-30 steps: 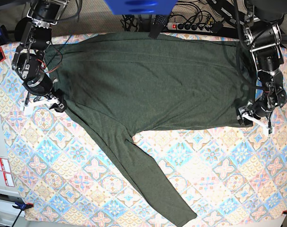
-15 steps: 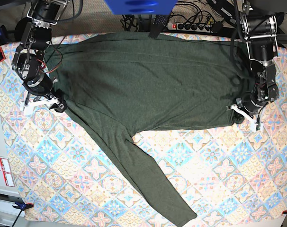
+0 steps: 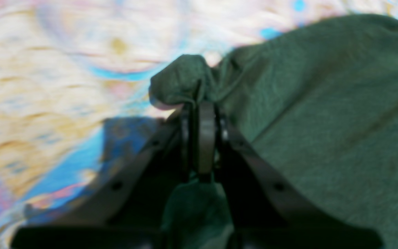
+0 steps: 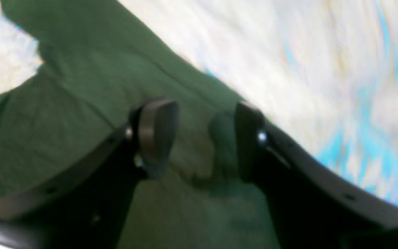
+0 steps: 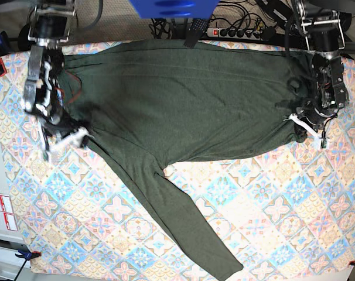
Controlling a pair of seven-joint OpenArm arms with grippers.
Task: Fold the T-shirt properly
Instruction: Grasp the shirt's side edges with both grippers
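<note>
Sleeve (image 5: 189,225) nearest me, trailing loose and diagonal across the patterned cloth (image 5: 265,211) toward the near edge, well apart from both arms. Not yet folded in.

Shirt (image 5: 189,99) body lies spread wide across the far half of the table, mostly flat, with some bunching at the edge by the left arm.

Left gripper (image 3: 200,103): fingers pressed fully together, a small wad of shirt edge pinched between them and bulging past the tips. Grip looks like more than one layer gathered, though the wrist view is blurred. In the overhead view this sits at the shirt's lower corner on that side (image 5: 303,126).

Right gripper (image 4: 199,138): fingers (image 4: 157,133) standing roughly half apart, straddling the shirt's edge where it meets the cloth. Nothing held; fabric lies under and between them. Overhead it sits at the opposite side of the shirt (image 5: 69,136), by the sleeve's root.

Step in hand, as I judge it: securing both sides before a lift and fold.

To do it well:
- right fingers should drop onto the edge and close on the fabric, not on the cloth beneath;
- match the left grip's depth so the fold line runs straight;
- lift both together, keeping the shirt taut between them;
- mind the loose sleeve dragging.
</note>
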